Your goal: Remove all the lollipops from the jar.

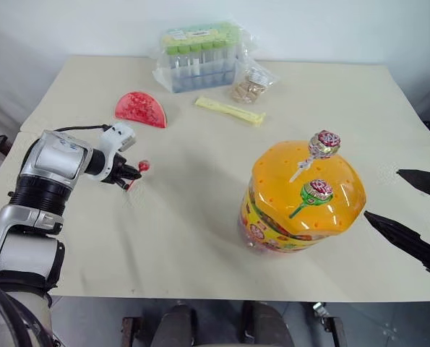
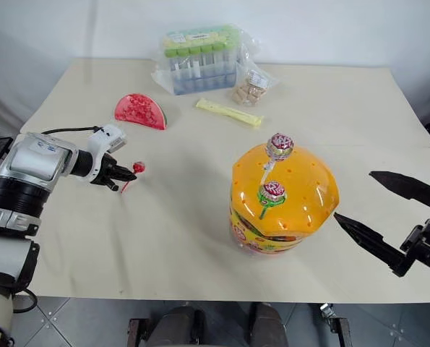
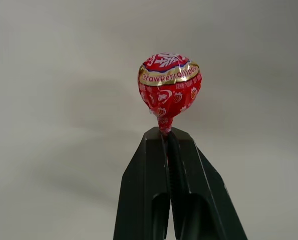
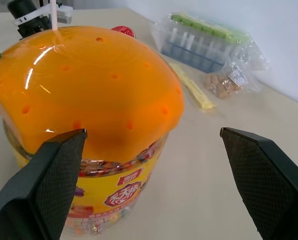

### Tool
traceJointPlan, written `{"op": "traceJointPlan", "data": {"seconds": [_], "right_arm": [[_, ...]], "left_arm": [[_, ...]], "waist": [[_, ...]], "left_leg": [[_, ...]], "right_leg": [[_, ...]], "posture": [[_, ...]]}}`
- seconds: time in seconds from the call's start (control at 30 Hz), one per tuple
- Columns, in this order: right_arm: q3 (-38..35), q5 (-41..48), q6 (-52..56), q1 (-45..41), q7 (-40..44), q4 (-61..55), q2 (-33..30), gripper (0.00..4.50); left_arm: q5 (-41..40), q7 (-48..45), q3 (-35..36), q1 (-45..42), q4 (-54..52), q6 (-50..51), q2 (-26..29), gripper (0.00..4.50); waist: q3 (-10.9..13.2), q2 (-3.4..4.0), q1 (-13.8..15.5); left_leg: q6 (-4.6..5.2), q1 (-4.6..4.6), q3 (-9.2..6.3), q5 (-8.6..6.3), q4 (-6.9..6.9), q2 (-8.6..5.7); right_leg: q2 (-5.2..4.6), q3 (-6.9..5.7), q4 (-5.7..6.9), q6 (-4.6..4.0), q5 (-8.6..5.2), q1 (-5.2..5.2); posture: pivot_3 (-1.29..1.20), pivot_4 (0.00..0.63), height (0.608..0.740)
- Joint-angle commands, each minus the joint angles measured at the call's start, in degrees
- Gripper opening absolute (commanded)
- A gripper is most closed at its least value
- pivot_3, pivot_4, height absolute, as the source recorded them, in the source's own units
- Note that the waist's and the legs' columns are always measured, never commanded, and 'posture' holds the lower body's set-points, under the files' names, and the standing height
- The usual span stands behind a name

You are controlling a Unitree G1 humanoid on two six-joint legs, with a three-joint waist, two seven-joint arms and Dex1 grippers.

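The jar (image 1: 301, 210) is a squat clear tub with an orange holed lid, standing right of the table's middle. Two lollipops stick out of the lid: one on a white stick (image 1: 324, 143) at the top, one on a green stick (image 1: 316, 191) on the near side. My left gripper (image 1: 131, 174) is over the table well left of the jar, shut on the stick of a third red-wrapped lollipop (image 3: 169, 82), whose head juts past the fingertips. My right gripper (image 2: 353, 195) stands open just right of the jar, apart from it, with nothing between its fingers (image 4: 269, 170).
A red watermelon-slice piece (image 1: 140, 109) lies beyond my left gripper. At the back of the table (image 1: 200, 253) are a clear bag of green-capped tubes (image 1: 200, 54), a small snack packet (image 1: 249, 85) and a yellow strip (image 1: 229, 110).
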Motion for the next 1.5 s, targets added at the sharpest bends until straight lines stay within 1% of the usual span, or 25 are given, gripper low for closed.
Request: {"op": "traceJointPlan", "data": {"seconds": [0.03,0.07,0.17,0.3,0.47,0.5,0.6,0.7,0.73,0.83,0.87,0.97,1.03,1.1,1.3,1.5], "right_arm": [[0.0,-0.4,0.1,-0.7,0.5,0.3,-0.2,4.5],[0.2,-0.5,0.1,-0.9,0.5,0.3,-0.2,4.5],[0.3,-0.7,0.1,-1.1,0.8,0.3,0.1,4.5],[0.0,-0.8,0.4,-1.1,1.7,0.8,-0.1,4.5],[-0.1,-1.5,0.8,-1.9,2.8,2.0,-0.9,4.5],[-0.1,-1.6,0.9,-2.0,3.0,2.0,-0.9,4.5],[-0.4,-1.9,1.1,-2.0,3.6,2.1,-0.9,4.5],[-1.6,-1.5,1.6,-1.6,3.8,1.6,-0.7,4.5],[-1.9,-1.7,1.6,-1.4,4.0,1.6,-0.6,4.5],[-2.6,-2.3,1.5,-0.7,4.4,1.6,-0.2,4.5],[-2.9,-2.0,1.6,-0.6,4.4,1.6,-0.1,4.5],[-4.2,-1.4,2.0,-0.1,4.0,1.4,0.1,4.5],[-4.9,-1.3,2.3,0.2,3.9,1.2,0.3,4.5],[-5.6,-1.1,2.5,0.5,3.7,1.1,0.4,4.5],[-7.5,0.1,3.1,1.5,2.9,-0.6,1.0,4.5],[-9.7,2.5,3.8,2.5,2.2,-2.4,1.5,4.5]], "left_arm": [[2.0,-2.6,-2.6,-0.2,-0.7,3.2,2.7,0.51],[2.6,-3.3,-3.8,-0.6,-0.5,4.3,3.5,0.72],[3.4,-5.7,-6.0,-0.3,-2.6,4.9,5.9,1.64],[3.5,-7.8,-5.9,-1.3,-5.9,5.8,9.1,2.89],[4.7,-10.6,-5.8,-6.1,-7.5,2.0,11.6,4.38],[5.0,-10.8,-5.6,-6.8,-7.2,1.0,11.7,4.47],[5.8,-10.8,-5.0,-8.8,-5.5,-1.0,11.3,4.47],[0.2,-12.2,2.5,-10.9,-4.6,-13.4,7.1,4.47],[-3.7,-12.4,7.0,-10.6,-4.5,-19.5,3.8,4.47],[-13.3,-17.2,15.1,-8.3,-4.9,-27.5,-4.2,4.47],[-15.7,-19.7,16.4,-7.4,-5.3,-29.6,-6.4,4.47],[-22.2,-27.2,19.4,-5.5,-6.1,-35.3,-12.1,4.47],[-25.5,-32.2,20.1,-5.6,-5.7,-37.4,-15.4,4.47],[-28.9,-34.8,19.3,-5.7,-5.8,-37.7,-17.1,4.47],[-36.4,-35.3,11.5,-5.5,-7.5,-39.7,-19.4,4.47],[-39.0,-35.3,8.5,-8.5,-6.4,-42.4,-24.9,4.47]], "waist": [[0.0,0.0,0.0],[0.0,-0.01,0.0],[0.0,-0.01,-0.5],[0.0,-0.02,-0.8],[0.0,-0.07,-0.6],[0.0,-0.09,-0.5],[0.0,-0.09,-0.3],[0.0,-0.11,-0.2],[0.0,-0.12,0.2],[0.0,-0.12,0.8],[0.0,-0.12,0.7],[0.0,-0.11,0.4],[0.0,-0.11,0.3],[0.0,-0.11,0.3],[0.0,-0.11,0.5],[0.0,-0.11,0.8]], "left_leg": [[0.0,0.0,0.0,0.0,0.0,0.0],[0.0,0.0,0.01,0.0,0.0,0.0],[0.0,0.04,0.08,0.0,0.0,0.0],[0.0,0.03,0.07,0.0,0.0,0.02],[0.0,0.01,0.08,0.0,0.0,0.01],[0.0,0.0,0.08,0.0,0.01,0.0],[0.0,0.0,0.08,0.0,0.01,0.0],[0.0,0.0,0.09,0.0,0.01,0.0],[0.0,-0.01,0.07,0.0,0.04,0.01],[0.05,-0.33,-0.06,-0.06,0.52,0.04],[0.11,-0.51,-0.09,-0.12,0.75,0.06],[0.16,-0.52,-0.03,-0.17,0.84,0.03],[0.16,-0.51,-0.03,-0.17,0.84,0.04],[0.16,-0.52,-0.03,-0.17,0.86,0.03],[0.16,-0.47,-0.03,-0.18,0.9,0.03],[0.2,-0.51,-0.05,-0.2,0.97,0.0]], "right_leg": [[0.0,0.0,0.0,0.0,0.0,0.0],[0.01,-0.01,0.01,0.0,0.0,-0.01],[0.01,0.06,0.03,0.0,0.0,-0.01],[0.01,0.07,0.06,0.0,0.0,-0.03],[0.0,0.08,0.06,0.0,0.0,-0.04],[-0.01,0.07,0.06,0.0,0.0,-0.04],[-0.01,0.07,0.06,0.0,0.0,-0.04],[0.0,0.06,0.06,0.0,0.0,-0.05],[-0.01,0.05,0.07,0.0,0.0,-0.05],[-0.03,-0.07,0.13,0.02,0.01,-0.08],[-0.03,-0.11,0.18,0.05,0.03,-0.15],[-0.03,-0.05,0.2,0.11,0.06,-0.15],[-0.01,-0.07,0.24,0.11,0.06,-0.16],[0.0,-0.06,0.26,0.11,0.06,-0.16],[-0.02,0.01,0.33,0.11,0.08,-0.15],[-0.03,0.02,0.33,0.12,0.12,-0.15]], "posture": [[0.0,0.15,0.74],[0.0,0.15,0.74],[0.0,0.15,0.74],[0.0,0.15,0.74],[0.0,0.15,0.74],[0.0,0.15,0.74],[0.0,0.15,0.74],[0.0,0.15,0.74],[0.0,0.15,0.74],[0.0,0.15,0.74],[0.0,0.15,0.74],[0.0,0.15,0.74],[0.0,0.15,0.74],[0.0,0.15,0.74],[0.0,0.15,0.74],[0.0,0.15,0.74]]}}
